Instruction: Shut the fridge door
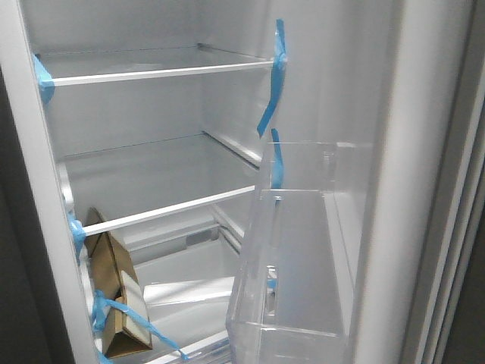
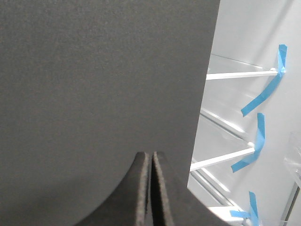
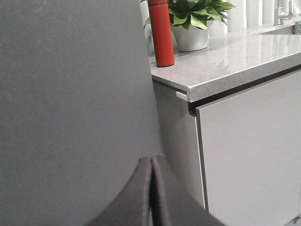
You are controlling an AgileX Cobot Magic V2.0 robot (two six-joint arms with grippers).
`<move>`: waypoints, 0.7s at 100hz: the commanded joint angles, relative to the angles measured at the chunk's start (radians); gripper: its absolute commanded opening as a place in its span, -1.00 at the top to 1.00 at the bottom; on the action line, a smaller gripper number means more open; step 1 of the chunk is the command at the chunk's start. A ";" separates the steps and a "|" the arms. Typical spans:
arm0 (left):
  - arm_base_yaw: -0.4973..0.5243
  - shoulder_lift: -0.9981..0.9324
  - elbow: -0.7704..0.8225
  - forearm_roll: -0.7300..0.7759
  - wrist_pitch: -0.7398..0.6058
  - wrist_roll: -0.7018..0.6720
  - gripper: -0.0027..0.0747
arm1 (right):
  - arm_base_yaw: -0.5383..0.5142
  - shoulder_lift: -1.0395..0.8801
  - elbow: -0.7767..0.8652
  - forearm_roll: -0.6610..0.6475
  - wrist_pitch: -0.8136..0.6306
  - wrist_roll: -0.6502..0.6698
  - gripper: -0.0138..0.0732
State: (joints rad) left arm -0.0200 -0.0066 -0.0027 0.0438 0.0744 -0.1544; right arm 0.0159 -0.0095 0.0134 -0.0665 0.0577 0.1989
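Observation:
The fridge door [image 1: 383,152] stands open at the right of the front view. It shows its white inner lining, clear plastic bins [image 1: 295,265] and blue tape strips [image 1: 274,76]. Its matte dark grey outer face [image 3: 70,94] fills the left of the right wrist view. My right gripper [image 3: 151,161] is shut and empty, tips close to that face; touch cannot be told. My left gripper [image 2: 151,156] is shut and empty, close in front of the twin dark grey door [image 2: 94,84], beside the open compartment. Neither gripper shows in the front view.
Inside the fridge are glass shelves [image 1: 159,73] and a taped brown carton [image 1: 114,296] at the lower left. Beside the door's outer face stand a pale grey cabinet front [image 3: 254,155] and a speckled countertop [image 3: 235,61] with a red bottle [image 3: 161,33] and a potted plant [image 3: 190,35].

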 commanded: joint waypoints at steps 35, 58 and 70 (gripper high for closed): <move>0.000 -0.023 0.040 -0.006 -0.083 -0.002 0.98 | 0.000 0.038 -0.084 0.616 -0.074 -0.004 0.85; 0.000 -0.023 0.040 -0.006 -0.083 -0.002 0.98 | 0.000 0.239 -0.241 1.064 -0.065 -0.004 0.85; 0.000 -0.023 0.040 -0.006 -0.083 -0.002 0.98 | 0.000 0.331 -0.309 1.209 0.013 -0.004 0.85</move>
State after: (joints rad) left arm -0.0200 -0.0066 -0.0027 0.0438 0.0744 -0.1544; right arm 0.0159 0.2492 -0.2201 1.0263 0.0665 0.1989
